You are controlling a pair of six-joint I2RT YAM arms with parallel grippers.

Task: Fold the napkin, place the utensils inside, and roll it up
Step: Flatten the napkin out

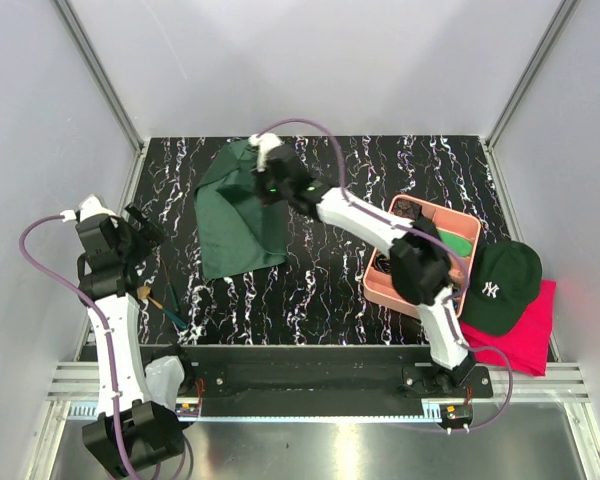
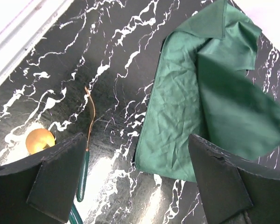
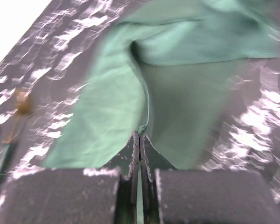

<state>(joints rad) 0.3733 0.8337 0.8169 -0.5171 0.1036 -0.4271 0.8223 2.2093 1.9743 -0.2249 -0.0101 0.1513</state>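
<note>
The dark green napkin (image 1: pixel 235 215) lies partly folded on the black marble table, left of centre; it also shows in the left wrist view (image 2: pixel 196 107) and the right wrist view (image 3: pixel 116 93). My right gripper (image 1: pixel 266 185) is shut on a corner of it and holds that part lifted; the jaws (image 3: pixel 140 135) pinch the hem. The utensils (image 1: pixel 165 300) lie at the table's left front: a gold fork with a green handle (image 2: pixel 86 149) and a gold spoon bowl (image 2: pixel 37 140). My left gripper (image 1: pixel 140 228) hangs open and empty above them, left of the napkin.
A pink tray (image 1: pixel 380 290) stands at the right under the right arm. A dark green cap (image 1: pixel 500 285) rests on a bright pink-red cloth (image 1: pixel 525 335) at the far right. Grey walls close in the table on three sides.
</note>
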